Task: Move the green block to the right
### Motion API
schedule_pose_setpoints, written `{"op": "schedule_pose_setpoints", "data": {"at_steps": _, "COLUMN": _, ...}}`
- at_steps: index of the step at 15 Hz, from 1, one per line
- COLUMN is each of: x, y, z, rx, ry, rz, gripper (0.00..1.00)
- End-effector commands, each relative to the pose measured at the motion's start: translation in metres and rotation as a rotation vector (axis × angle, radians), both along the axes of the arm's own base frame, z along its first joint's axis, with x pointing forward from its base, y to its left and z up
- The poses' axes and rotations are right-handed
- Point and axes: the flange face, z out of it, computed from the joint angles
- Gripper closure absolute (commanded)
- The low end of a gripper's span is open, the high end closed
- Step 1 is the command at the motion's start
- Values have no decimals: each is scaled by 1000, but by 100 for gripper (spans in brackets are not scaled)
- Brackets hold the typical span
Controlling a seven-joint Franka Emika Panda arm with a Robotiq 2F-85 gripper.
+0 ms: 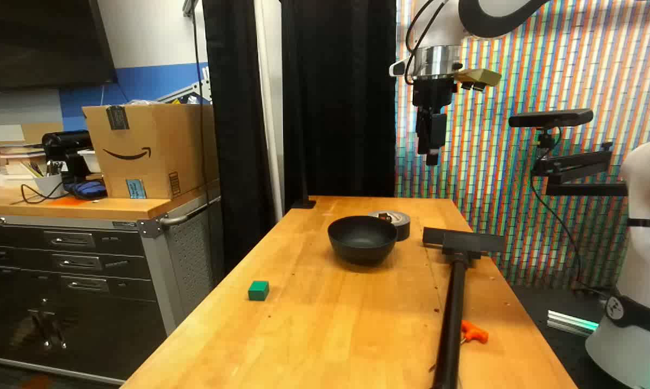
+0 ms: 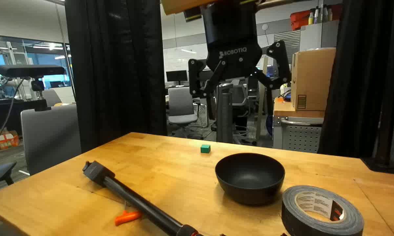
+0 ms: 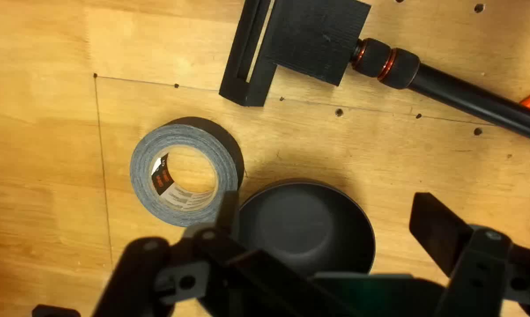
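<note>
The green block (image 1: 258,290) is a small cube lying on the wooden table near a long edge. It also shows in an exterior view (image 2: 205,148), near the table's far edge, beyond the black bowl and apart from it. It does not show in the wrist view. My gripper (image 2: 240,109) is open with its fingers wide apart and nothing between them. It hangs high above the table in both exterior views (image 1: 431,154). In the wrist view the open gripper (image 3: 328,211) is over the black bowl, and the green block is well away from it.
A black bowl (image 1: 362,240) stands on the table (image 1: 325,335) beside a tape roll (image 2: 323,211). A black pole with a flat head (image 1: 451,313) lies along the table, with an orange-red piece (image 2: 128,217) beside it. A black post (image 2: 383,131) stands on the table.
</note>
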Motion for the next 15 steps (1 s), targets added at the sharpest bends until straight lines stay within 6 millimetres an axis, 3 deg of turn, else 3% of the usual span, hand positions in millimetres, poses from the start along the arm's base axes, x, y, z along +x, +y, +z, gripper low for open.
{"op": "schedule_pose_setpoints", "data": {"at_steps": 1, "x": 1, "y": 0, "z": 4, "rx": -1, "ry": -5, "rz": -1, "gripper": 0}}
{"op": "schedule_pose_setpoints", "data": {"at_steps": 4, "x": 1, "y": -1, "z": 12, "rx": -4, "ry": -22, "rz": -2, "gripper": 0}}
{"op": "schedule_pose_setpoints", "data": {"at_steps": 15, "x": 1, "y": -1, "z": 12, "rx": -4, "ry": -23, "rz": -2, "gripper": 0}}
